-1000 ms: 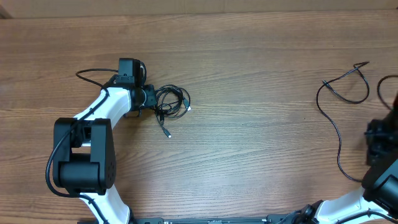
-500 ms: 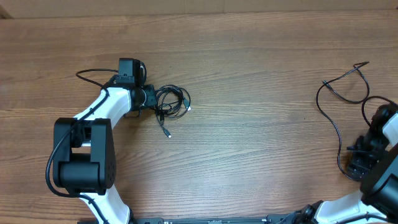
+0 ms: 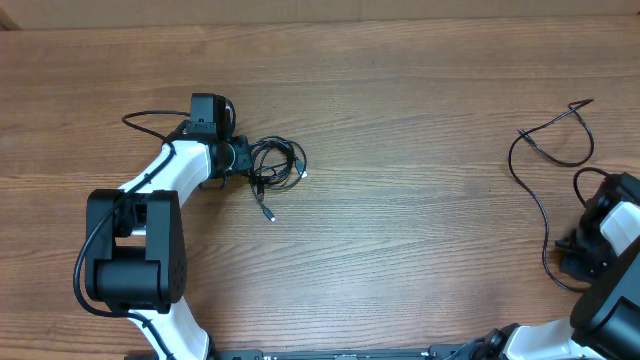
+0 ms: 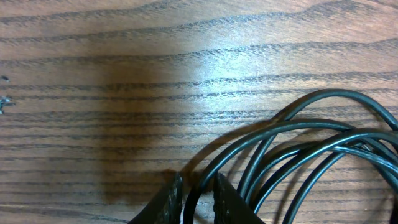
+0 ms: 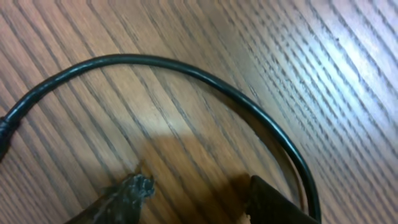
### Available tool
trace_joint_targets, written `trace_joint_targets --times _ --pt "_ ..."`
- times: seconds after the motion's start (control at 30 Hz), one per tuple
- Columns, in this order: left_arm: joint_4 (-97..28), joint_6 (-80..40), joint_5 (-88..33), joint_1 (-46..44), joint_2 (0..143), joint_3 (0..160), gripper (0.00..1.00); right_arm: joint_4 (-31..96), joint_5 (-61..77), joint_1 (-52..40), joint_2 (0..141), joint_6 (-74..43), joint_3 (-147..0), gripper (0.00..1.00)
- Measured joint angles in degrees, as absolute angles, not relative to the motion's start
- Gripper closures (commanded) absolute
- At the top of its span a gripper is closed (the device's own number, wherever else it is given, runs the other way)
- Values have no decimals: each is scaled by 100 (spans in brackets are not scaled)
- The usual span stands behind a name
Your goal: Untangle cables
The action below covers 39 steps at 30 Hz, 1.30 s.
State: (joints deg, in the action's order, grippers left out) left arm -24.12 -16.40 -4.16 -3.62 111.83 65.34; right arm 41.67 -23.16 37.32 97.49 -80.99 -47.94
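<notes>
- The left gripper sits in the left half of the overhead frame, its tip at the left rim of the tangled bundle of thin black cables.
- In the left wrist view its fingers are pressed nearly together at the bottom edge, pinching one black strand of the tangled bundle; the other loops fan out toward the lower right of that frame.
- One short tail with a small plug hangs out of the bundle toward the bottom of the overhead frame; a pale connector shows at the bundle's right side.
- The right gripper is near the right edge of the overhead frame, low down, at the lower end of the loose cable.
- That cable runs from a kinked end near the upper right, round an open loop, then down in a long curve.
- In the right wrist view the right gripper stands spread, with only bare wood between its fingers; the loose cable arcs above them and passes just outside the finger at the lower right. Whether it touches that finger I cannot tell.
- The table shows its far edge along the top of the overhead frame, with a wide stretch of bare wood between the two cable groups, which lie well apart.
- The left arm's own wire loops out toward the upper left.
</notes>
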Motion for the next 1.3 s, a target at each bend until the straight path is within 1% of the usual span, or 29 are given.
trace_joint_targets --times 0.07,0.13,0.27,0.37,0.43,0.5,0.6,0.9,1.1,1.3 --pt "-2412 -1640 -416 -362 11181 6534 80 4331 -2305 3736 9782 -7977 -4895 34" --pt "-2412 -1638 -419 -362 11183 6534 80 4705 -2281 3765 9878 -7749 -5122 30" --pt "-2410 -1638 -419 -362 11181 6534 80 5634 -1984 3824 10197 -7126 -5780 30" --pt "-2401 -1640 -419 -362 11181 6534 80 6097 -1765 3813 10315 -6827 -6134 35" --pt "-2399 -1638 -419 -362 11181 6534 80 6156 -1691 3815 10313 -6737 -6215 34" --pt "-2399 -1640 -421 -362 11181 6534 80 6147 -1715 3815 10315 -6779 -6184 30" --pt "-2399 -1638 -434 -362 11181 6534 80 6001 -1883 3815 10313 -7035 -5953 28" --pt "-2386 -1640 -451 -360 11181 6534 79 4646 -2460 3771 9776 -7540 -4886 28" --pt "-2383 -1640 -451 -360 11183 6534 79 3938 -2692 3774 9662 -7688 -4536 28" --pt "-2377 -1638 -451 -360 11181 6528 79 3548 -3030 3734 9618 -7533 -4327 23"
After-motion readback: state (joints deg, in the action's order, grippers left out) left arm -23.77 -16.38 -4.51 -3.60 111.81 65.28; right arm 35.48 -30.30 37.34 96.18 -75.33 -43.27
